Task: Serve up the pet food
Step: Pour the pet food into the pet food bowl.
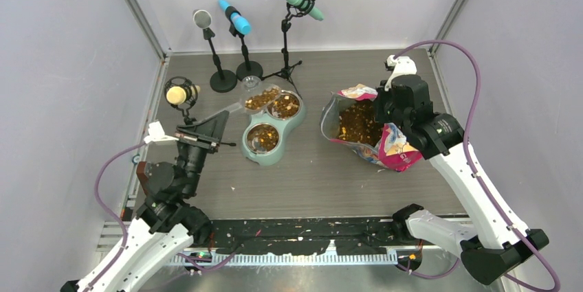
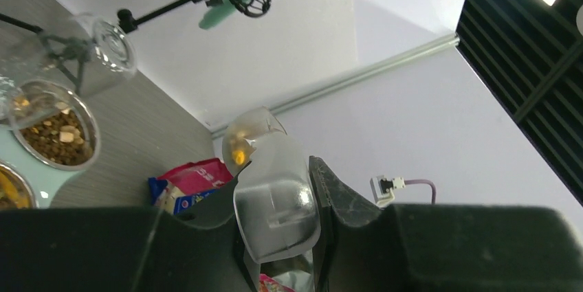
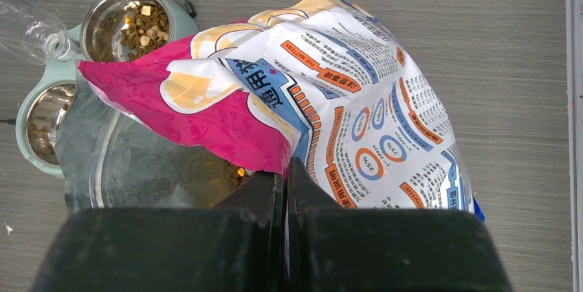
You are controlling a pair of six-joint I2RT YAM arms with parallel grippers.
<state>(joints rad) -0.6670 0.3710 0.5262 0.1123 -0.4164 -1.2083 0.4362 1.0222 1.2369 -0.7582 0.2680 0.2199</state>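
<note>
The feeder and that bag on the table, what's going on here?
The left gripper holds a clear scoop by its handle at the far end of the mint-green feeder, with some kibble in it. Both steel bowls already contain kibble. The right gripper is pinched shut on the edge of the open pet food bag beside the feeder.

Microphones (image 1: 203,18): we count four.
Steel bowls (image 3: 103,27): we see two.
Feeder (image 1: 271,157): one.
Clear scoop (image 2: 275,203): one.
Food bag (image 1: 399,151): one.
Kibble (image 1: 357,121): too many for us to count.
</note>
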